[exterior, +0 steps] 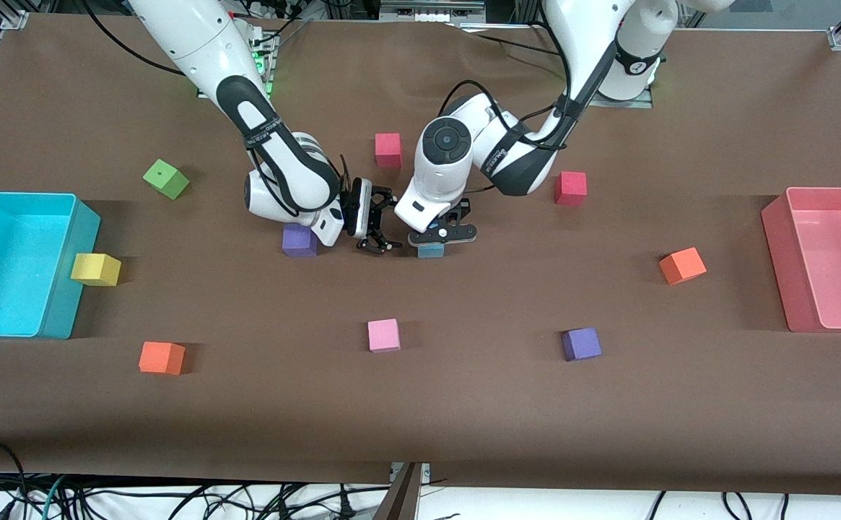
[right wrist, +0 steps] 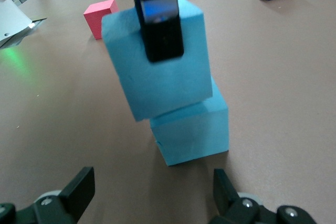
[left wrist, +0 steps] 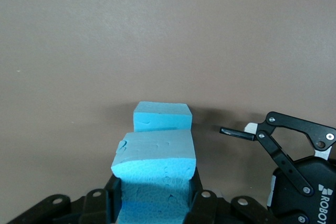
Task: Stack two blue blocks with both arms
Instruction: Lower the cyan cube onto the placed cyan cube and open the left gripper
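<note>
On the brown table (exterior: 463,404), the left gripper (exterior: 440,235) clamps one light sky-blue foam cube (right wrist: 157,61), holding it tilted and offset on the second sky-blue foam cube (right wrist: 191,132) that rests on the table, probably mid-placement. Just beside that lower cube, the right gripper (exterior: 377,242) waits with fingers spread wide and empty, leaving room.

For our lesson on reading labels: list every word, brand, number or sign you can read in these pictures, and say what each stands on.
"ROBOT": white letters, cut off at the left wrist view's edge, on the black body of the right end effector.
Print on the dark bands of the right arm and the left arm: too small to read.
</note>
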`<state>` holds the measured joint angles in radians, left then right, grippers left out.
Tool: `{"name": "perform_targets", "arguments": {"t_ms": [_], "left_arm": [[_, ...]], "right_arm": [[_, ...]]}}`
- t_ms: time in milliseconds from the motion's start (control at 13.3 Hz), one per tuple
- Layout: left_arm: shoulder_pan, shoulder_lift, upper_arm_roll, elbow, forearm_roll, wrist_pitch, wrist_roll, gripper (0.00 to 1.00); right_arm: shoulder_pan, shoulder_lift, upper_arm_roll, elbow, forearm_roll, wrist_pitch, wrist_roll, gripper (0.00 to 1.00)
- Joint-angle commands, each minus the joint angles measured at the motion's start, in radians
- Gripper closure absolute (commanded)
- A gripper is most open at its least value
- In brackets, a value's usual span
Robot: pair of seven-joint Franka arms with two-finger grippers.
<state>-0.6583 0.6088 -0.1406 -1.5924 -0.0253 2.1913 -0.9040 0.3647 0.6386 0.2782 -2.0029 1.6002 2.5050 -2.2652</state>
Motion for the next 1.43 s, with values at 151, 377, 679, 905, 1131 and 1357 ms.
{"name": "perform_targets", "arguments": {"t_ms": [151,377,679,905,1131,1357], "left_arm": [[-0.04,0.023,0.041,0.032,-0.021,0.001,-0.01,1.0],[-0.046,0.026,0.05,0.035,-0.021,0.001,-0.01,1.0],[-0.05,0.037,0.049,0.045,-0.021,0.001,-0.01,0.99],[-0.05,0.04,0.05,0.045,-0.021,0.001,-0.01,0.31],[-0.05,0.034,0.05,0.045,-0.015,0.03,-0.01,0.0],[-0.041,0.0,0.052,0.042,-0.018,0.024,-0.01,0.0]], "right_arm": [[-0.006,-0.03,0.004,-0.027,0.023,0.002,-0.027,0.0],[-0.006,-0.03,0.004,-0.027,0.023,0.002,-0.027,0.0],[-0.006,-0.03,0.004,-0.025,0.023,0.002,-0.025,0.0],[-0.006,-0.03,0.004,-0.025,0.021,0.002,-0.025,0.0],[-0.006,-0.03,0.004,-0.025,0.023,0.002,-0.025,0.0],[-0.006,-0.03,0.004,-0.023,0.023,0.002,-0.023,0.0]]}}
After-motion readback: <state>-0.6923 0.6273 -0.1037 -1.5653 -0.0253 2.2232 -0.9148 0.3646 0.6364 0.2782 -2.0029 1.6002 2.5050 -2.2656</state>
